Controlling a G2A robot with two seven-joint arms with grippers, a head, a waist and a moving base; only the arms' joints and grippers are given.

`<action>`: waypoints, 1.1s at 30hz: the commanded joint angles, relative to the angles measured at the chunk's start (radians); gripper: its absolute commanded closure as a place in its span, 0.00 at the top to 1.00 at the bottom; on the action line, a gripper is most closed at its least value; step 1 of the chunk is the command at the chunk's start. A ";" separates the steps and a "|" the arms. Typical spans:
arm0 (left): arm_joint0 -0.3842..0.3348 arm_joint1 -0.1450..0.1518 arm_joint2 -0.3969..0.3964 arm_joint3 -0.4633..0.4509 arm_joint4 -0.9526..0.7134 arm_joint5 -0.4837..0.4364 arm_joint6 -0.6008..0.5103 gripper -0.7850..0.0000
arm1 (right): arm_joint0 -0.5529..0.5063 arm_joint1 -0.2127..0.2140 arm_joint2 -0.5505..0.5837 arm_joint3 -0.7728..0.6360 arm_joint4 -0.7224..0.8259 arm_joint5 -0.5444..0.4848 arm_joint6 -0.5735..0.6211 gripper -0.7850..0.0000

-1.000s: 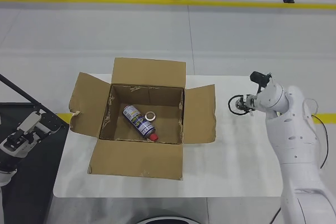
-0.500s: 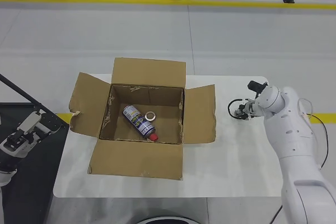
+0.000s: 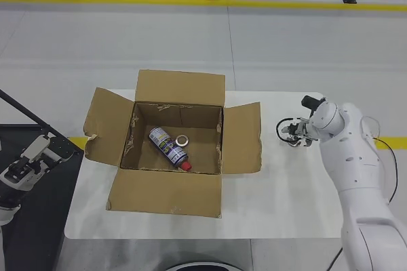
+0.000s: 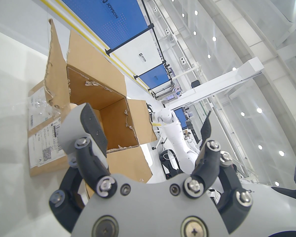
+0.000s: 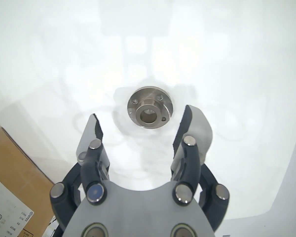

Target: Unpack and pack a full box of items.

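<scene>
The white rectangular table [image 3: 292, 196] with rounded corners carries two things. A brown cardboard box [image 3: 164, 193] stands on the left and middle part of it. The box is open at the top, with its four flaps folded outward, and the front flap comes near to the front edge of the table. To the right of the box, apart from it, a small round metal flange [image 5: 150, 110] lies flat on the bare white surface. It has a raised hub with a central hole and small holes in its rim.
</scene>
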 commanded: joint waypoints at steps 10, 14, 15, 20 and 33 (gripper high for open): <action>0.000 0.000 0.000 0.000 0.000 0.000 0.000 1.00 | -0.111 0.000 -0.098 -0.679 -0.090 0.014 0.131 1.00; 0.000 0.000 0.000 0.000 0.000 0.000 0.000 1.00 | -0.094 -0.014 -0.172 -0.785 -0.098 -0.005 0.122 1.00; 0.000 0.000 0.000 0.000 0.000 0.000 0.000 1.00 | -0.087 -0.018 -0.190 -0.803 -0.095 -0.007 0.113 1.00; 0.000 0.000 0.000 0.000 0.000 0.000 0.000 1.00 | -0.032 -0.040 -0.283 -0.838 -0.134 0.006 0.088 1.00; 0.000 0.000 0.000 0.000 0.000 0.000 0.000 1.00 | 0.093 -0.103 -0.472 -0.804 -0.178 0.010 0.160 1.00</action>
